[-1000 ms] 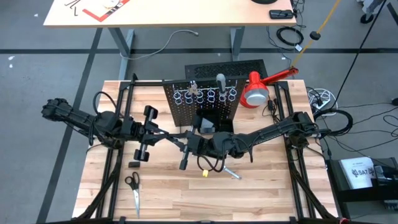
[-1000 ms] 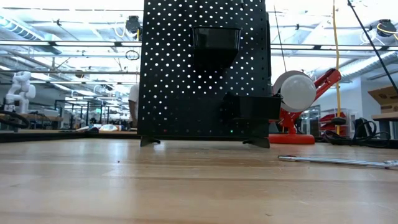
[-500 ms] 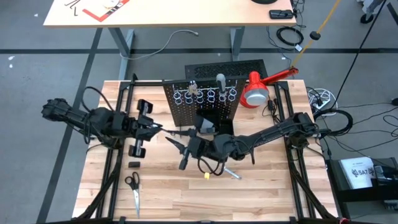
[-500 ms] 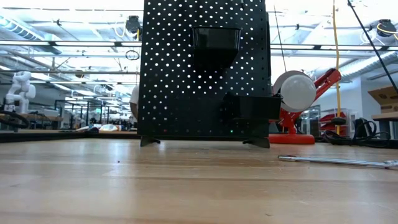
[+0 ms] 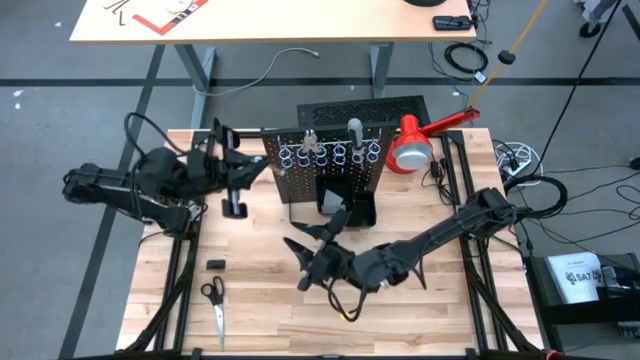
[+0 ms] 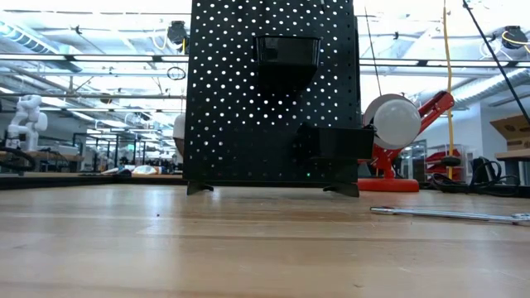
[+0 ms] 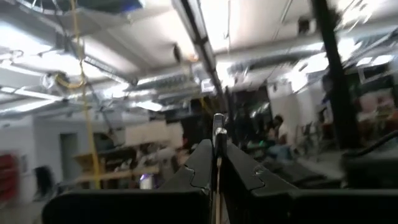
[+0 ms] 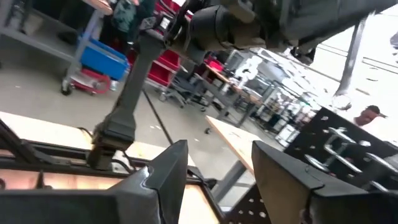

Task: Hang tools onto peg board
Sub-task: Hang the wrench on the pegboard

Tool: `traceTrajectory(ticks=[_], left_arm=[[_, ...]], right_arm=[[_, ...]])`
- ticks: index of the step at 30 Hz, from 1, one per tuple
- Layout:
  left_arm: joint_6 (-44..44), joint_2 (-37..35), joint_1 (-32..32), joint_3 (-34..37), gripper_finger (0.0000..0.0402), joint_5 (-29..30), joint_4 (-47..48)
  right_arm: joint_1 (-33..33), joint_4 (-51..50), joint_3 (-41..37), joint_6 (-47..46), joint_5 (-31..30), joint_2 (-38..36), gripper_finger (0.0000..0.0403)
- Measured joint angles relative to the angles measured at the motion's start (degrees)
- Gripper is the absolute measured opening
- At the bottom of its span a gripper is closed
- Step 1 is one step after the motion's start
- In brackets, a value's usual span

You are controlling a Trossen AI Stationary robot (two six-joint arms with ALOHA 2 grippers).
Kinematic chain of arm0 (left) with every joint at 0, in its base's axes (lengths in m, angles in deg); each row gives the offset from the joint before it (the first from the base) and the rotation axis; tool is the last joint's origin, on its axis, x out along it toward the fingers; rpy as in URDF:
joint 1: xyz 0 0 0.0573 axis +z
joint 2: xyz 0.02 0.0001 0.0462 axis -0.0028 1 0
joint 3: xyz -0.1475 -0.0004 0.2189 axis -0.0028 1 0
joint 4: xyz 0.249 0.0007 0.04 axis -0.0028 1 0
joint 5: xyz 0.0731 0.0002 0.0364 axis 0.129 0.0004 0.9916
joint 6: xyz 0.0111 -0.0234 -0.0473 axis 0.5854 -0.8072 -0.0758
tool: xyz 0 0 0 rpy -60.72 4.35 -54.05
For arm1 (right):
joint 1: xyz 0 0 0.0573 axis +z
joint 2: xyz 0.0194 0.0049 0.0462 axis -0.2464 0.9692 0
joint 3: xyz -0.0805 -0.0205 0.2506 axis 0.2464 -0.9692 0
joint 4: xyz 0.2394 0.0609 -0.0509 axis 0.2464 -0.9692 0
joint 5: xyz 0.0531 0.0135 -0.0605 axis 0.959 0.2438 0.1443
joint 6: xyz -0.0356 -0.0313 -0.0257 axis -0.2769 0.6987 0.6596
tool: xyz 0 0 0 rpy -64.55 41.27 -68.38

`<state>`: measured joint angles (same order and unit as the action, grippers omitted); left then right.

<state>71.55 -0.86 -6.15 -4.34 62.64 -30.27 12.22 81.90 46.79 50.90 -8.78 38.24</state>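
The upright black peg board (image 5: 325,165) stands at the table's far middle, with a row of silver rings (image 5: 332,153) and a black bin (image 5: 347,208). Pale-handled pliers (image 5: 312,141) and a grey-handled tool (image 5: 354,128) hang in the rings. My left gripper (image 5: 260,166) is raised just left of the board, shut on a thin silver wrench (image 7: 217,127). My right gripper (image 5: 312,240) stands open in front of the bin, nothing between its fingers (image 8: 165,180). Another silver wrench (image 6: 447,215) lies flat on the table. My left gripper pinches the thin silver wrench between its two shut fingers (image 7: 202,165). A short end of the wrench (image 7: 217,121) sticks out past the fingertips, seen edge-on. It is lifted clear of the table; its other end is hidden behind the fingers.
A red desk lamp (image 5: 413,146) stands right of the board, and a flat black slotted panel (image 5: 360,107) lies behind it. Scissors (image 5: 214,300) and a small black piece (image 5: 215,263) lie near the left front. A small yellow piece (image 5: 350,315) is on my right arm's cable.
My left gripper has risen from the table's middle and gone toward the far left, up beside the peg board, still shut on the wrench. My right gripper has opened and drawn back toward the near edge.
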Motion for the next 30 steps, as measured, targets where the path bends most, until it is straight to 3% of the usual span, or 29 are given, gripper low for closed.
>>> traceTrajectory(ticks=[12, 30], left_arm=[[-1.4, 4.4, 5.3, -11.2, 0.0019, 2.2, 15.3], [-4.1, 5.5, 8.0, -12.0, 0.0019, 6.4, 23.6]], right_arm=[[2.1, 0.3, 0.0, 2.3, -3.3, 0.0, 0.017], [2.1, 0.3, 0.0, 2.1, -3.2, -0.1, 0.0169]])
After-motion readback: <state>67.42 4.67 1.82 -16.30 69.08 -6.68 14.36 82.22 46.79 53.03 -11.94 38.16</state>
